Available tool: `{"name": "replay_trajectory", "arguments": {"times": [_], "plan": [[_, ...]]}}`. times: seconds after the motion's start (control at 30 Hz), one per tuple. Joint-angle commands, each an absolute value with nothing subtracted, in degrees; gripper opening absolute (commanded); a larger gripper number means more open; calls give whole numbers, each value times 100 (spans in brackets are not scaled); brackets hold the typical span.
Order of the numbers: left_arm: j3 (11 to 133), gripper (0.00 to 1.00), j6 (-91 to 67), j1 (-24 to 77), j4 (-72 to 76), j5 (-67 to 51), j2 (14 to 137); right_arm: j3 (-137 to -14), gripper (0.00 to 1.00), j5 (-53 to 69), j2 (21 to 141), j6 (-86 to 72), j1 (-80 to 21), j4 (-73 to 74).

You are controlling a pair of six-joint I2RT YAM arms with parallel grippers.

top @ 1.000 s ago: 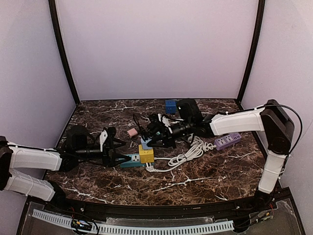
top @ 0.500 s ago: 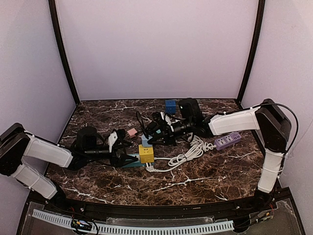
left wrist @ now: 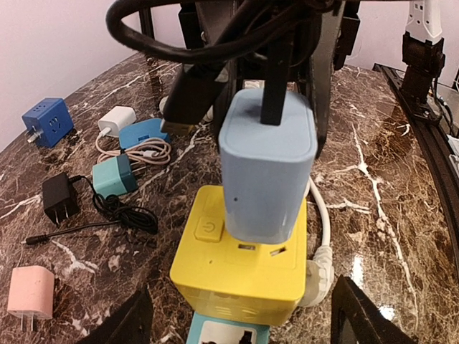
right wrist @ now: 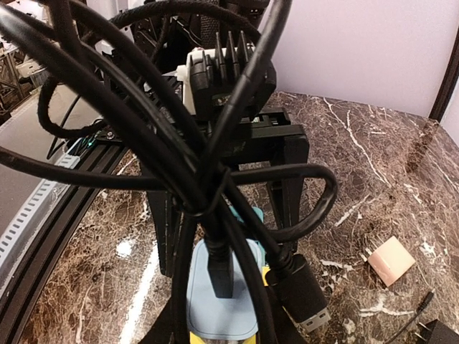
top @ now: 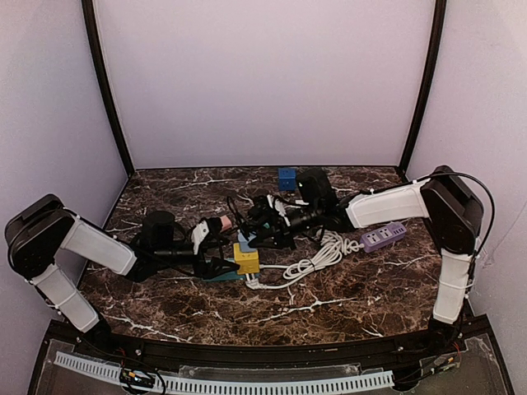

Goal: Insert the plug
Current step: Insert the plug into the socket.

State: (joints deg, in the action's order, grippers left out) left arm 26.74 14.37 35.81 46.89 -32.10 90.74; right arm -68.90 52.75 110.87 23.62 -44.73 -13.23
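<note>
Lately my left end effector (left wrist: pixel 240 319) slid in from nine o'clock, wide, flanking the yellow cube socket (left wrist: pixel 244 265); my right end effector (top: pixel 259 224) gripped the pale-blue plug (left wrist: pixel 267 172) atop it, seemingly nearly seated.

1. The top external camera looks down from high behind the near edge and shows the whole table (top: pixel 346 304).
2. The left wrist camera sits low and very near, facing the light-blue plug (left wrist: pixel 267 172) on the yellow cube (left wrist: pixel 240 272).
3. The right wrist camera looks down through its cables (right wrist: pixel 208 179) on the same plug (right wrist: pixel 215 315).
</note>
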Motion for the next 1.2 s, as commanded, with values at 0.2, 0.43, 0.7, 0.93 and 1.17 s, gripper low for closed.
{"name": "replay_trajectory", "arguments": {"times": [0.2, 0.43, 0.7, 0.93, 1.17], "plan": [[2875, 70, 1633, 3590, 4805, -3277, 9297, -7120, 0, 5270, 11386, 2471, -4446, -1553], [2890, 69, 1623, 3595, 4819, -3299, 9351, -7088, 0, 5130, 11422, 2621, -4428, -1383], [2866, 66, 1644, 3593, 5029, -3576, 9326, -6880, 0, 4900, 11533, 3025, -4429, -941], [2966, 60, 1544, 3595, 5258, -3683, 9206, -6871, 0, 4468, 11831, 3148, -4430, -333], [3018, 38, 1292, 3598, 5480, -3770, 9226, -6949, 0, 4152, 11721, 3168, -4424, 226]]}}
